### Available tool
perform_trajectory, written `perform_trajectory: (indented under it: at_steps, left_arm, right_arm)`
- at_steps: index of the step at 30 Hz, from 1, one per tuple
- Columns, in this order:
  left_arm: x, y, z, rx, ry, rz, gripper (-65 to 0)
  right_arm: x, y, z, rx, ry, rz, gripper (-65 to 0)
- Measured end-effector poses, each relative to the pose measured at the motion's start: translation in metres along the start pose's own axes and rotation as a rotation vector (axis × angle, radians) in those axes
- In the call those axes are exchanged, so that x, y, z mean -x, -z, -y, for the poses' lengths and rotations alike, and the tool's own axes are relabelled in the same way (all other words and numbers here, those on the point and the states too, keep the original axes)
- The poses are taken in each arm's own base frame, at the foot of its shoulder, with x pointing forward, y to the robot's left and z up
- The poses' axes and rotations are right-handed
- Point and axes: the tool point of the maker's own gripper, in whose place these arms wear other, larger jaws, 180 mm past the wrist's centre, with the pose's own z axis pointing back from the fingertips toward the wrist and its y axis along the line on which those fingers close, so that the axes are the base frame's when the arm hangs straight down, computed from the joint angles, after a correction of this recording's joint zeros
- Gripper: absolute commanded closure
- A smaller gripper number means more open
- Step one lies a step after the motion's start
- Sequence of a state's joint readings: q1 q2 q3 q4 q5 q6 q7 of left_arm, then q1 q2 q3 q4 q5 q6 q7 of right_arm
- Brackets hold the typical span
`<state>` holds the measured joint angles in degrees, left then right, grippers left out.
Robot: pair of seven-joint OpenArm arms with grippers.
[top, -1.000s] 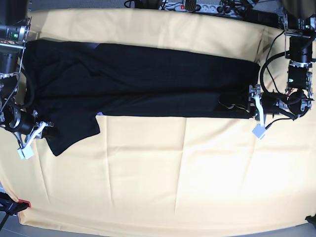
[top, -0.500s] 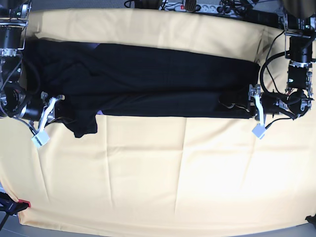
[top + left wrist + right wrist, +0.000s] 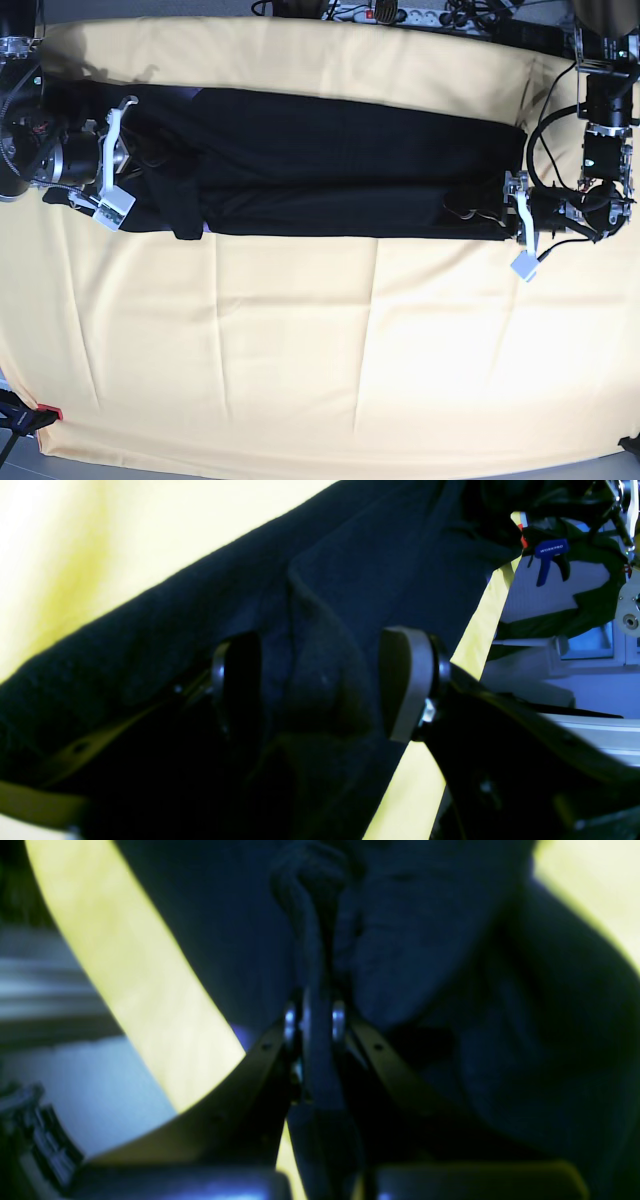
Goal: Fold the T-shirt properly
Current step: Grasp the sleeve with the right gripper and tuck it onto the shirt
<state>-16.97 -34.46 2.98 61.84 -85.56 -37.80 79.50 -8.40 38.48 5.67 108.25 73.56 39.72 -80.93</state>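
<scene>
The black T-shirt [image 3: 330, 160] lies plain side up as a long band across the far half of the table. A sliver of purple print shows at its front edge. My right gripper [image 3: 138, 160] is at the shirt's left end, shut on a pinched ridge of black cloth [image 3: 310, 900]. In the right wrist view the gripper [image 3: 311, 1015] has its jaws together on that cloth. My left gripper [image 3: 480, 212] rests at the shirt's right end. In the left wrist view the gripper [image 3: 320, 685] has its jaws apart, straddling a raised fold of cloth [image 3: 325, 645].
A yellow cloth [image 3: 320, 350] covers the table. A power strip and cables [image 3: 390, 12] lie along the far edge. A red-tipped clamp [image 3: 45, 412] sits at the front left corner. A blue clamp [image 3: 547, 555] shows beyond the table's edge.
My right gripper has moved up and to the right, carrying the sleeve from the front left onto the shirt's body. The left arm has not moved.
</scene>
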Motion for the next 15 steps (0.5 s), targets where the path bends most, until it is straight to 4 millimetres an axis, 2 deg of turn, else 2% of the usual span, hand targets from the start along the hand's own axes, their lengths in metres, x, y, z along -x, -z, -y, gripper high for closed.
perform_trajectory:
  at_steps: [7, 10, 12, 15]
  left_arm:
    - [0.000, 0.000, 0.000, 0.000, 0.000, 0.001, -39.5]
    - [0.000, 0.000, 0.000, 0.000, 0.000, 0.001, -39.5]
    - [0.000, -0.002, -0.001, -0.005, 0.000, -0.001, -39.5]
    - [0.001, -0.012, -0.006, -0.032, 0.001, -0.010, -39.5]
  right_arm:
    - [0.007, -0.006, 0.001, -0.007, 0.003, -0.021, 0.0]
    - [0.027, -0.004, 0.016, 0.048, 0.041, -0.089, 0.0]
    - [0.043, -0.004, 0.034, 0.119, 0.066, -0.138, 0.0]
    - [0.054, -0.003, 0.053, 0.186, 0.097, -0.145, 0.0]
